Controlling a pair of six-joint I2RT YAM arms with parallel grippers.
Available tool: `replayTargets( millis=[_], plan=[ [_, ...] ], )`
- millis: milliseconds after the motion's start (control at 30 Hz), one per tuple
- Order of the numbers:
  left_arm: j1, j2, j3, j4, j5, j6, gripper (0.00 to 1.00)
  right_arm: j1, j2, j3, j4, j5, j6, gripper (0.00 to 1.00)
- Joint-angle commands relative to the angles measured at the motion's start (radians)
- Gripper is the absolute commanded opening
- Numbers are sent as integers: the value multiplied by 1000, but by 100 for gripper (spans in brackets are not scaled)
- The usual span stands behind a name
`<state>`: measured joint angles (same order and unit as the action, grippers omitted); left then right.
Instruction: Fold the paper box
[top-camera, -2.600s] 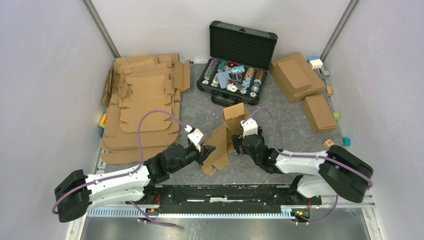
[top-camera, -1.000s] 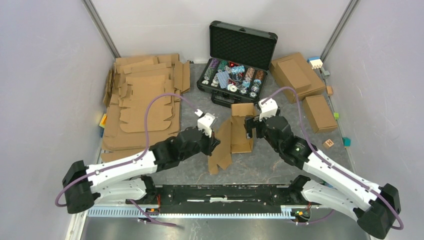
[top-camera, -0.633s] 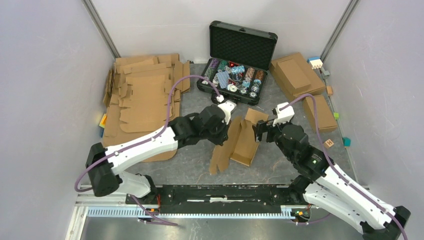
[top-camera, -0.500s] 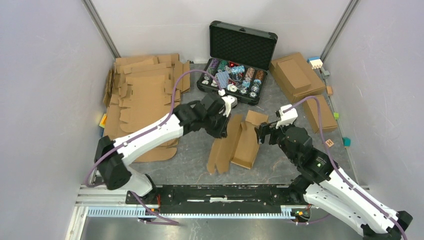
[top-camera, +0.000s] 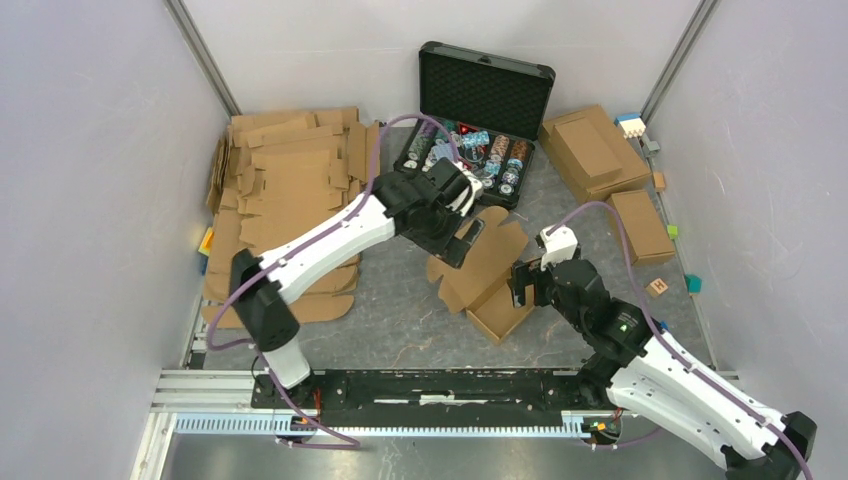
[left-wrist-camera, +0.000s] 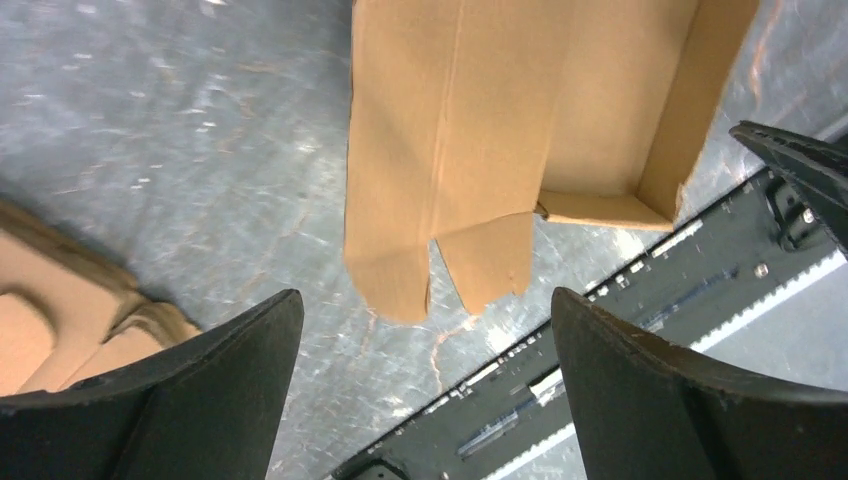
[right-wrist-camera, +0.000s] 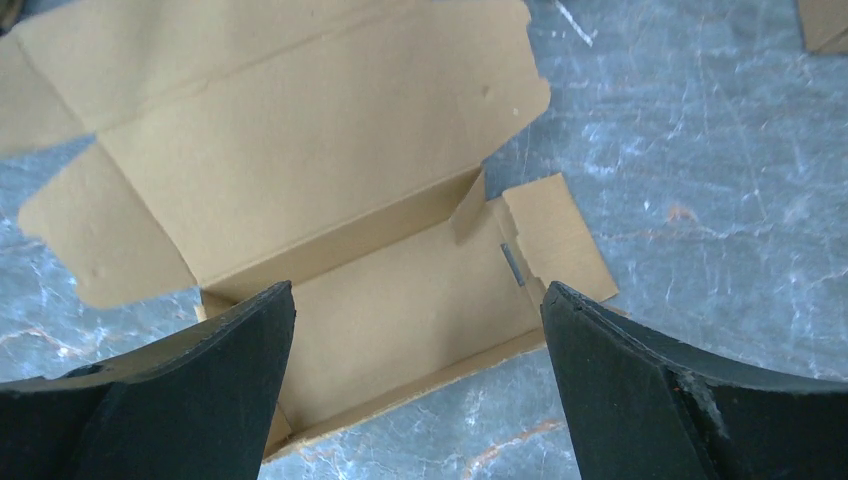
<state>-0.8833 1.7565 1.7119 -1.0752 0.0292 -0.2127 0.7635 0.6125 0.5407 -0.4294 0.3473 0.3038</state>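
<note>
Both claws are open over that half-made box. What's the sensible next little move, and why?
Probably lower the left gripper to pinch the edge of the lid, ready to swing it over the tray. The paper box lies with tray walls up but lid spread open. The right gripper is open too, and neither holds anything.

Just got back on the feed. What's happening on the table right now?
The two arms are working on the paper box, but at this moment neither one grips it. It lies mid-table, partly formed: some tray walls stand up, while the lid panel and its rounded flaps lie open. The left gripper hangs by the box's far end with its jaws open. The right gripper faces the tray from the near side, jaws open too.
</note>
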Motion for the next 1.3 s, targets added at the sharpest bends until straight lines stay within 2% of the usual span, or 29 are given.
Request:
replayTargets(
  millis=[0,100,233,367,467,767,900,1267],
  plan=[
    [0,-232,-99,76,-201,-86,100,-3,-5,-38,-5,-9,30,98],
    [0,-402,-283,191,-190,-141,100,-3,-11,-64,20,-60,8,98],
    [0,-610,-551,322,-174,-277,100,-3,33,-87,94,-287,-59,94],
    [0,-821,-799,453,-162,-375,100,-3,143,-97,164,-518,-72,89],
    [0,-935,-937,512,-163,-395,100,8,210,-98,199,-604,-75,86],
    [0,-970,-1076,568,-126,-417,100,133,332,-35,142,-474,-91,84],
    [0,-964,-1093,580,-123,-403,100,175,395,-10,148,-434,-75,74],
    [0,-1009,-1172,630,-147,-420,100,209,436,-35,286,-309,69,63]
  ],
)
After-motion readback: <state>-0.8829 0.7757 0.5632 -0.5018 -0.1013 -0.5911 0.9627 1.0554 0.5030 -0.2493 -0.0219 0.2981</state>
